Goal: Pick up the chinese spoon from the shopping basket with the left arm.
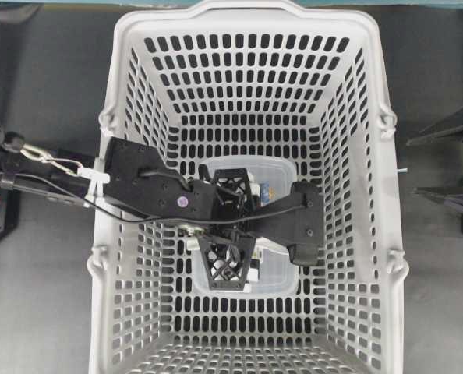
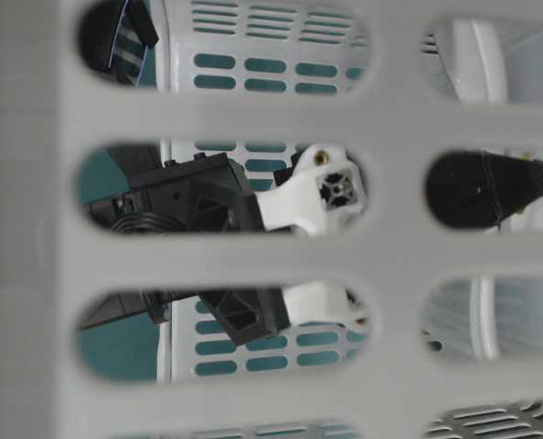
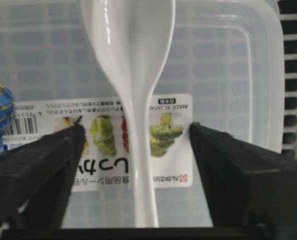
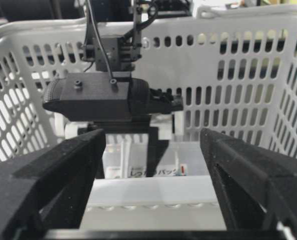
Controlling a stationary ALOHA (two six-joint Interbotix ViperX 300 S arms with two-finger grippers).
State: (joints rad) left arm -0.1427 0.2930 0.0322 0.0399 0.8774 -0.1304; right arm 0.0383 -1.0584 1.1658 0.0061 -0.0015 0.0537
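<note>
The shopping basket (image 1: pixel 130 86) sits on the dark counter (image 1: pixel 44 78) and fills the middle of the overhead view, its slotted grey walls rising all around what lies on its floor. On that floor rests a clear plastic container (image 1: pixel 278 167) with a printed label (image 3: pixel 171 135), and the chinese spoon (image 3: pixel 133 75) lies on top of the container's lid, its deep bowl toward the top of the left wrist view and its slim handle running straight down across the label. From above, the left arm (image 1: pixel 138 183) reaches over the basket's left wall and covers most of the container, so only part of the spoon can be made out in that view. The table-level view looks through the blurred slots of the near basket wall, which hides nearly everything but pieces of black and white arm hardware. The left gripper (image 3: pixel 133 150) hangs low over the container with its fingers (image 3: pixel 43 160) spread apart, one on either side of the spoon's handle, with clear gaps between each finger and the handle; they grip nothing, and whether their tips touch the lid cannot be told. The right gripper (image 4: pixel 151 185) stays outside the basket at the right side, pointing level toward it, its fingers (image 4: pixel 63 170) wide open and empty, with the basket wall and the left arm's wrist in front of them.
</note>
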